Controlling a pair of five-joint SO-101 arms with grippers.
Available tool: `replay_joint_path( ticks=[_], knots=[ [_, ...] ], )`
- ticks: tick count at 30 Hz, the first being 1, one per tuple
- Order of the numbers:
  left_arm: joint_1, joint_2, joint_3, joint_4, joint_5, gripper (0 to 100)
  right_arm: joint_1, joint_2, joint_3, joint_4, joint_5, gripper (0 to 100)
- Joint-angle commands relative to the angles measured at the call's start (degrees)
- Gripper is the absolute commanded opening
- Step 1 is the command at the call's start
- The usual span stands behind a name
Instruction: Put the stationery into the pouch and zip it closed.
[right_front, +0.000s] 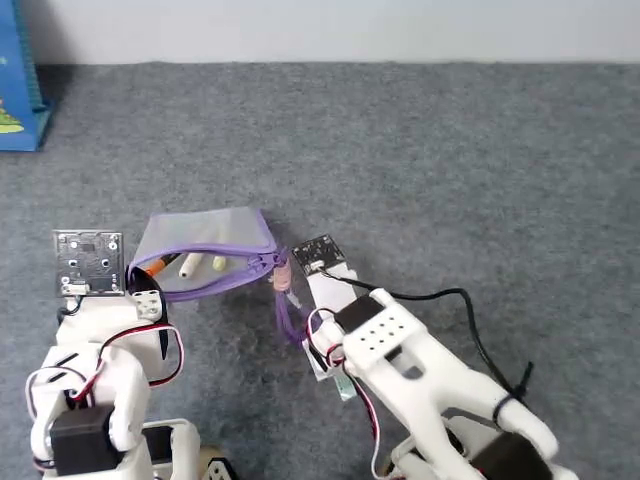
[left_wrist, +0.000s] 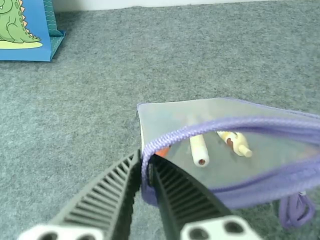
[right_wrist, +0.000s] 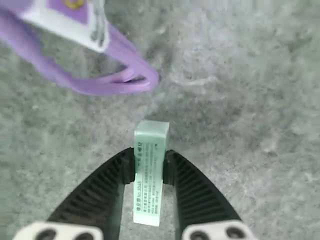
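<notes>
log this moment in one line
left gripper: shut on pouch edge | right gripper: shut on eraser | pouch: open, pens inside

Grey felt-covered bench (right_front: 450, 160). Translucent zip pouch with purple trim (right_front: 205, 240) sits at 9 o'clock of centre, mouth gaping toward 6 o'clock. Inside it: orange-tipped pen (right_front: 156, 267) and two pale sticks (right_front: 190, 265). Purple strap loop (right_front: 288, 315) trails off the pouch's 4 o'clock corner. White left arm (right_front: 100, 375) is at 7 o'clock, tip at the pouch's 8 o'clock corner. White right arm (right_front: 420, 365) is at 5 o'clock, tip beside the strap. Blue printed box (right_front: 18, 90) is at the 10 o'clock edge.
</notes>
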Motion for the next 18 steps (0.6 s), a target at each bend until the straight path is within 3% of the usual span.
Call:
replay_joint_path(
  ticks=[1,12,18],
  knots=[
    [-0.5,0.4,-0.1,-0.8,0.4,1,0.6,-9.0,-0.7,2.1,-0.4,0.7],
    [-0.4,0.4,-0.1,-0.8,0.4,1,-1.2,-46.8,-1.1,-4.4,3.2,0.7],
    [-0.4,0.4,-0.1,-0.8,0.4,1,-7.5,-53.8,-1.1,-15.0,3.2,0.7]
  ],
)
